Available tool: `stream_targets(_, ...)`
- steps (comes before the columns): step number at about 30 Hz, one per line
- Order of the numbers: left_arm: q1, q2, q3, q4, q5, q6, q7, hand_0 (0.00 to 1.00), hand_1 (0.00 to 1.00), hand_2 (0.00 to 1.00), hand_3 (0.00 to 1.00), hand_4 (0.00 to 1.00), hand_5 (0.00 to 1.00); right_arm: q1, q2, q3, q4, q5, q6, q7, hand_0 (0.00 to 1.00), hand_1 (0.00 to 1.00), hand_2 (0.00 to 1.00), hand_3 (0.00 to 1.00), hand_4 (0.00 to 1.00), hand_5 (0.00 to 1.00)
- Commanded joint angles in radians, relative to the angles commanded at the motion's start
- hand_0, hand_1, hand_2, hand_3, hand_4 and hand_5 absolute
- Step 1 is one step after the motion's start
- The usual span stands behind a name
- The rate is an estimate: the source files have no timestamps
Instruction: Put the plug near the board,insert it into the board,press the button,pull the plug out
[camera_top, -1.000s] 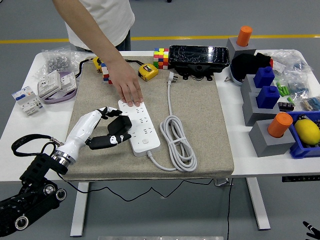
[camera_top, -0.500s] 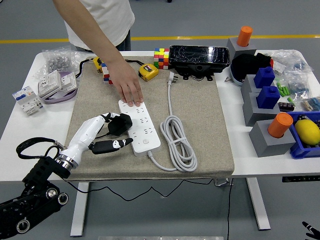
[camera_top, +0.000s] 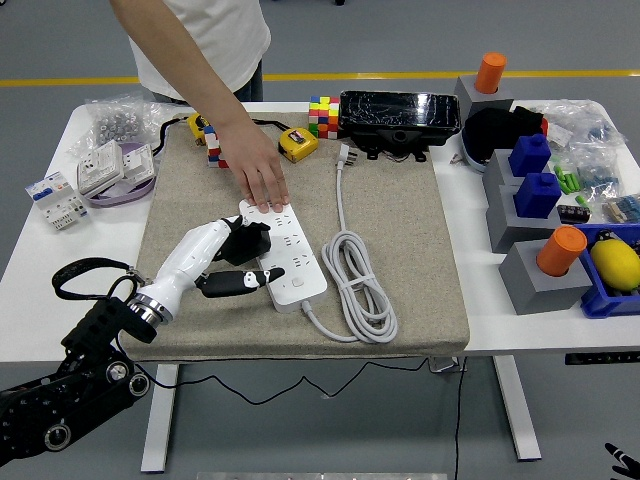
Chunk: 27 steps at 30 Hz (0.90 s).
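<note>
The white counter (camera_top: 500, 330) carries a beige mat (camera_top: 400, 250). On the mat lies the white power board (camera_top: 290, 255), its far end pinned by a person's hand (camera_top: 258, 170). The robot's left hand (camera_top: 232, 262) curls around the black plug (camera_top: 245, 240) at the board's left edge, thumb across the sockets. Misaligned prongs could jam or push the board sideways.

A single head camera looks forward and down from high on the robot's side. The white table (camera_top: 50, 270) fills the frame, its near edge low, a person standing at the far side.
</note>
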Motion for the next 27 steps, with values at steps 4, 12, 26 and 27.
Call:
stream_targets(4,-0.008,-0.004,0.003,-0.002,0.005,-0.004,0.009,0.698,0.752,0.734,0.720,0.929,0.572,-0.001,0.001,0.000,0.000,0.000,0.000,0.000,0.570,0.663,0.677,0.603,0.973,0.494)
stream_targets(12,-0.014,-0.007,-0.004,-0.022,0.027,0.004,0.015,0.675,0.741,0.729,0.713,0.928,0.569,-0.001,0.001,0.001,0.000,0.001,-0.001,0.002,0.570,0.663,0.677,0.605,0.973,0.494)
stream_targets(26,-0.016,-0.012,-0.002,-0.026,0.037,0.006,0.024,0.650,0.722,0.721,0.709,0.923,0.569,-0.002,0.002,0.000,0.001,0.001,-0.001,0.002,0.570,0.663,0.677,0.604,0.973,0.494)
stream_targets(27,-0.017,-0.014,-0.002,-0.026,0.037,0.005,0.025,0.647,0.718,0.721,0.709,0.918,0.562,-0.002,0.002,-0.001,0.001,0.001,-0.001,0.002,0.570,0.663,0.677,0.605,0.973,0.494)
